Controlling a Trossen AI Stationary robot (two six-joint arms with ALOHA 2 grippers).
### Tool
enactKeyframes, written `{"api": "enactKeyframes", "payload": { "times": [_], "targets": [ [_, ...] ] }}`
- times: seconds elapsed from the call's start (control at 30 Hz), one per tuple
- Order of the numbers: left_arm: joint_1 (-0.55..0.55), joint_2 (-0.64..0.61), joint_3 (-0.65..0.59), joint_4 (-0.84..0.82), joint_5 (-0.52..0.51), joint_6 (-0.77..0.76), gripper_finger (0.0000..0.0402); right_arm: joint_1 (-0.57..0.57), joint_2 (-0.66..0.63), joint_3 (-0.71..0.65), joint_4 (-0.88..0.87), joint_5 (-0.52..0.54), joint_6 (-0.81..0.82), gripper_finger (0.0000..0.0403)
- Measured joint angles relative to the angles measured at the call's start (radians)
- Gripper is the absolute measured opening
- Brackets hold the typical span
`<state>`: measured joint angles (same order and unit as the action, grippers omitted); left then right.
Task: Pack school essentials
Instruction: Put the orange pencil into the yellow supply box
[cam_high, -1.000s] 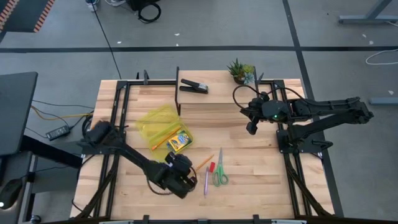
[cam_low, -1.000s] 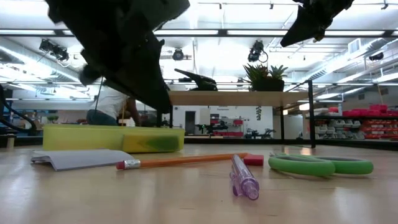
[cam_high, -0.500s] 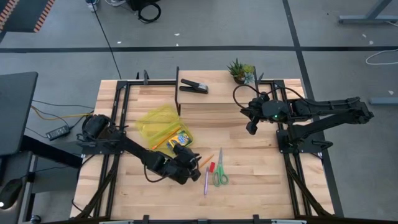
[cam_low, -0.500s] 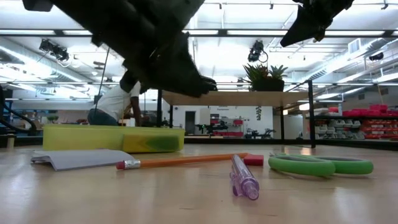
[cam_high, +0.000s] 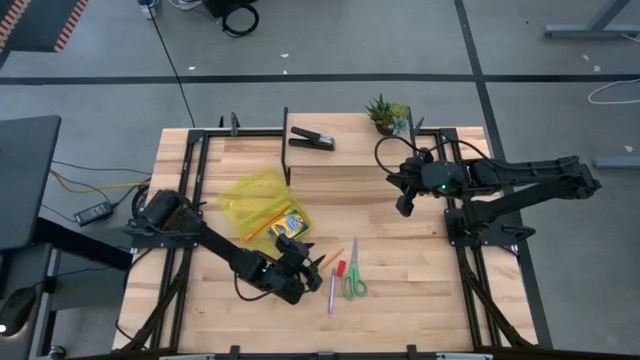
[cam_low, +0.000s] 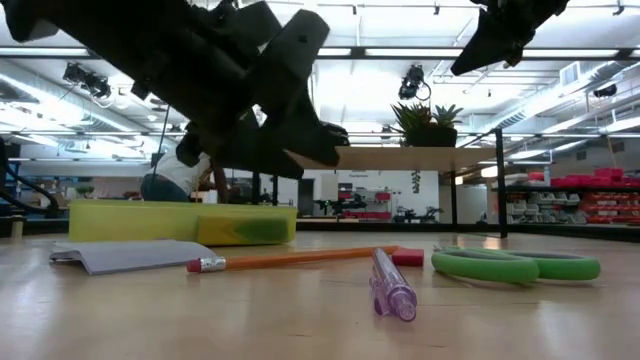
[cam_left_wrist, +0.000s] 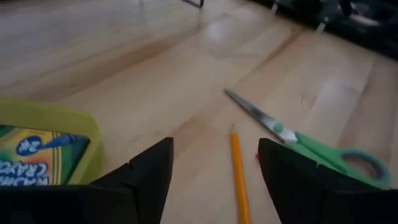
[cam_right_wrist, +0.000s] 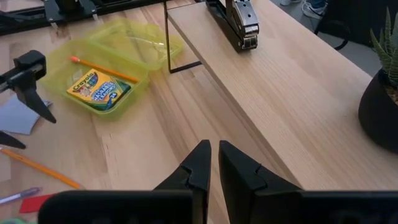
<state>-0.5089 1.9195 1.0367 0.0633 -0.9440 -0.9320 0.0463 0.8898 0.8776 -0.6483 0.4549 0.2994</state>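
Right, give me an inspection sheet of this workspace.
Surface: wooden table, with a raised shelf at the back.
Job's things: yellow-green case open, crayon box and one pencil inside; on the table beside it an orange pencil, pink pen, red eraser, green scissors, pale notepad.
Clutter: black stapler and potted plant on the shelf.
Grippers: left tool open above the pencil, holding nothing; right tool shut, empty, raised near the shelf.
Cables: black cables on the floor left of the table.
Surroundings: a person behind the table.
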Motion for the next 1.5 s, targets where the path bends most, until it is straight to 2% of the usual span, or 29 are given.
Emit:
{"api": "enactKeyframes", "payload": {
  "times": [0.27,0.53,0.7,0.87,1.03,1.33,1.5],
  "targets": [
    [0.009,0.058,0.001,0.137,-0.021,0.036,0.0214,0.0,0.0,0.0,0.0,0.008,0.003,0.0039],
    [0.007,0.149,0.043,0.217,0.008,0.094,0.0193,0.0,0.0,0.0,0.0,0.008,0.011,0.0039],
    [0.008,0.208,0.106,0.215,0.022,0.205,0.0191,0.0,0.0,0.0,0.0,0.008,0.011,0.0039],
    [0.008,0.247,0.158,0.2,0.066,0.21,0.0196,0.0,0.0,0.0,0.0,0.008,0.011,0.0039],
    [0.008,0.247,0.177,0.094,0.057,0.175,0.0191,0.0,0.0,0.0,0.0,0.008,0.011,0.0039],
    [0.007,0.247,0.166,0.03,0.047,0.05,0.0173,0.0,0.0,0.0,0.0,-0.001,0.011,0.0039],
    [0.007,0.246,0.166,0.018,0.059,0.045,0.0167,0.0,0.0,0.0,0.0,-0.003,0.011,0.0039]
  ]
}}
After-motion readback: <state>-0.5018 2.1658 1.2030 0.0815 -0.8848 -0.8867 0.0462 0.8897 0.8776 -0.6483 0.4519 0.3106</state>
